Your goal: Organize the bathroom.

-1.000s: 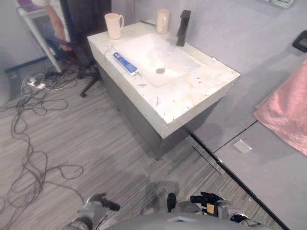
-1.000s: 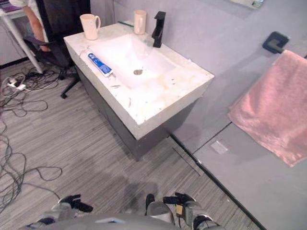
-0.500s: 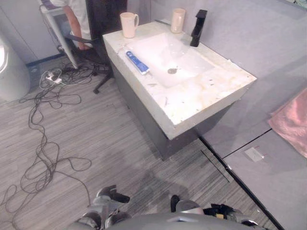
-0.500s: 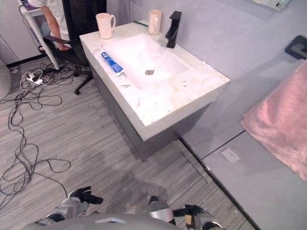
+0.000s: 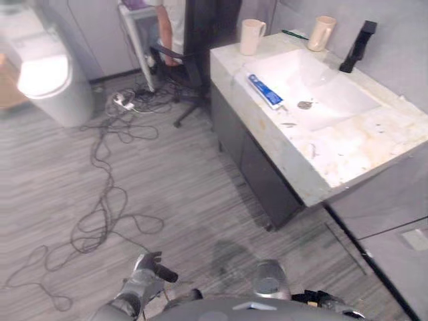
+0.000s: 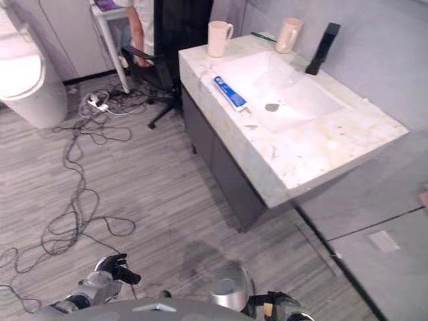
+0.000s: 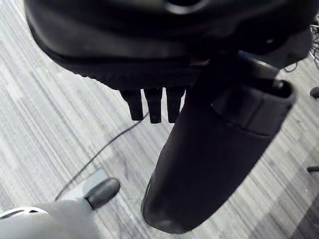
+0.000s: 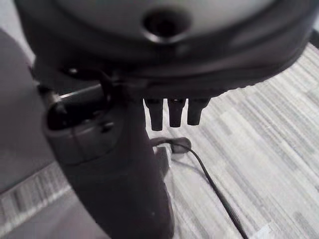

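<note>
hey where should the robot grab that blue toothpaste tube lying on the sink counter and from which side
Probably from above, across the middle of the toothpaste tube. It lies flat on the counter at the front rim of the basin, so only its top and long edges are exposed. A pinch across its narrow width suits it.

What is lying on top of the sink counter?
On the counter lie a toothpaste tube, two cups and a black tap. Whatever sits inside the cups is hidden.

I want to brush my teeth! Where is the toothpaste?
The toothpaste lies on the sink counter, at the basin's left rim, a bit in front of the nearer cream mug.
</note>
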You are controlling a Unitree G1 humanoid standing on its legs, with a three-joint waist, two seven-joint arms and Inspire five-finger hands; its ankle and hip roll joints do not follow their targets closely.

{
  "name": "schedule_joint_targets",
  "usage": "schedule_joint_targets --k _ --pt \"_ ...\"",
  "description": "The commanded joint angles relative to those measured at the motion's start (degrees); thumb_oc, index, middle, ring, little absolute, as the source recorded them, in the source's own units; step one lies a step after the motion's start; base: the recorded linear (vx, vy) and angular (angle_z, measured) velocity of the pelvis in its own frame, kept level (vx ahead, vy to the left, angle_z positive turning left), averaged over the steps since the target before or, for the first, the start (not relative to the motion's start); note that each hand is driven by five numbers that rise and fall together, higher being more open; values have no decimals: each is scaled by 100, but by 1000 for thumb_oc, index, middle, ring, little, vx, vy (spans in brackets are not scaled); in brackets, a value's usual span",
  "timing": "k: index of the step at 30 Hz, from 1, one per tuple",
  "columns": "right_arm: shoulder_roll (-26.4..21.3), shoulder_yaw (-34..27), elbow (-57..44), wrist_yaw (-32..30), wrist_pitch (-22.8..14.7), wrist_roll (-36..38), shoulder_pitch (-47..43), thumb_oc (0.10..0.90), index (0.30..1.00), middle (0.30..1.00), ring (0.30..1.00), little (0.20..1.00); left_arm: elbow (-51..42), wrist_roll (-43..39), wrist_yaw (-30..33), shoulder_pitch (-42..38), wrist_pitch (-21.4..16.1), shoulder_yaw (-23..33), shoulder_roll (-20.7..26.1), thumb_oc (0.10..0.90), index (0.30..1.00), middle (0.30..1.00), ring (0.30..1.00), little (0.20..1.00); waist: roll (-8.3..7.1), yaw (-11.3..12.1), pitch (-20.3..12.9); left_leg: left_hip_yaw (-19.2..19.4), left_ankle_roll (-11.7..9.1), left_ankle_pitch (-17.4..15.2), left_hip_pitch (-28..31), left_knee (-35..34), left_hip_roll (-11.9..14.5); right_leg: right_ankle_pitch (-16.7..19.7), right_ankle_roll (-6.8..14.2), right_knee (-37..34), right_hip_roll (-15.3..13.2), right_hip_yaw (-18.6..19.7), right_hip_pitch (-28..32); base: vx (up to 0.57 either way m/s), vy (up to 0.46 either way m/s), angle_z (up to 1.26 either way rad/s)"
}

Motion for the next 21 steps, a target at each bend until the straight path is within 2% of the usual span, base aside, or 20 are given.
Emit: schedule_joint_targets --k 1,2,3,4,5,6,8,9,10,12,14,15,16,18,19,20,21 --pt "16 149 186 71 82 87 -170 800 900 900 900 900 -71 215 34 -199 -190 113 261 800 900 900 900 900 -115 -229 -187 265 -231 -13 7 -250 84 -709 435 -742 549 -24 -422 368 271 -18" --pt "40 169 213 54 131 119 -173 800 900 900 900 900 -72 285 32 -217 -198 144 250 800 900 900 900 900 -161 -281 -171 281 -207 -34 80 -286 -25 -815 446 -1050 693 -176 -351 388 242 -12" --pt "85 195 210 33 149 129 -150 800 900 900 900 900 -107 321 49 -261 -175 165 238 800 900 900 900 900 -273 -361 -170 270 -189 -95 171 -294 -239 -962 469 -1825 945 -437 -287 389 242 12" --pt "100 202 191 39 152 121 -120 800 900 900 900 900 -139 339 56 -305 -143 156 237 800 900 900 900 900 -342 -412 -180 235 -172 -142 198 -293 -382 -1024 442 -2283 1120 -555 -245 335 205 21" --pt "108 206 181 37 153 104 -100 800 900 900 900 900 -157 352 54 -333 -117 145 234 800 900 900 900 900 -387 -446 -191 209 -163 -185 220 -284 -475 -1006 433 -2580 1217 -633 -214 336 213 32" --pt "119 214 169 -1 107 75 -56 800 900 900 900 900 -184 328 84 -370 -107 120 206 800 900 900 900 900 -488 -507 -205 156 -164 -269 310 -286 -681 -758 462 -3189 1393 -850 -162 312 195 27" --pt "106 213 157 0 75 46 -29 800 900 900 900 900 -188 269 170 -376 -151 117 176 800 900 900 900 900 -580 -537 -207 137 -158 -396 434 -274 -875 -440 507 -3482 1481 -1078 -262 253 148 23" --pt "105 213 157 0 75 45 -28 800 900 900 900 900 -188 269 170 -375 -152 117 175 800 900 900 900 900 -574 -536 -204 137 -158 -402 438 -272 -868 -435 508 -3492 1488 -1080 -254 348 165 23" --pt "94 234 156 58 41 -12 -2 800 900 900 900 900 -172 275 251 -367 -212 124 159 800 900 900 900 900 -636 -555 -168 44 -68 -566 572 -245 -1041 -366 463 -3409 1585 -1134 -371 359 151 16" --pt "70 218 149 89 35 7 52 800 900 900 900 900 -164 314 248 -385 -192 101 136 800 900 900 900 900 -621 -590 -205 -155 -3 -621 614 -249 -1151 -467 356 -3376 1679 -925 -292 344 149 -5" --pt "17 165 163 73 25 61 124 800 900 900 900 900 -170 288 137 -399 -252 91 85 800 900 900 900 900 -510 -682 -313 -352 -135 -658 748 -85 -1188 -712 150 -3256 1826 -859 -187 239 146 13" --pt "-16 108 184 108 14 138 164 800 900 900 900 900 -163 403 83 -437 -299 55 50 800 900 900 900 900 -441 -741 -390 -334 -325 -564 762 174 -1189 -798 33 -3364 1874 -821 -40 267 132 30" --pt "-32 60 196 143 33 110 182 800 900 900 900 900 -165 321 63 -476 -295 -19 24 800 900 900 900 900 -366 -785 -438 -341 -549 -250 708 565 -1158 -852 -75 -3470 1931 -807 103 266 97 30" --pt "-39 66 174 112 40 178 201 800 900 900 900 900 -194 305 80 -517 -256 -93 -12 800 900 900 900 900 -304 -789 -481 -555 -984 730 383 1445 -1104 -899 -204 -3654 2024 -668 361 223 59 37" --pt "-50 83 143 86 47 282 195 800 900 900 900 900 -203 296 106 -549 -206 -126 -48 800 900 900 900 900 -381 -741 -505 -506 -1050 949 -15 1981 -1043 -934 -230 -3757 1957 -536 551 176 58 20" --pt "-53 88 133 71 44 337 191 800 900 900 900 900 -206 308 118 -559 -190 -135 -62 800 900 900 900 900 -398 -724 -509 -485 -1057 978 -123 2086 -1024 -948 -236 -3780 1941 -503 598 231 74 -16" --pt "-64 77 106 81 79 397 118 800 900 900 900 900 -252 370 143 -623 -82 -151 -89 800 900 900 900 900 -626 -619 -525 -254 -914 780 -787 2704 -722 -1049 -232 -3818 1745 -296 860 194 60 -18"
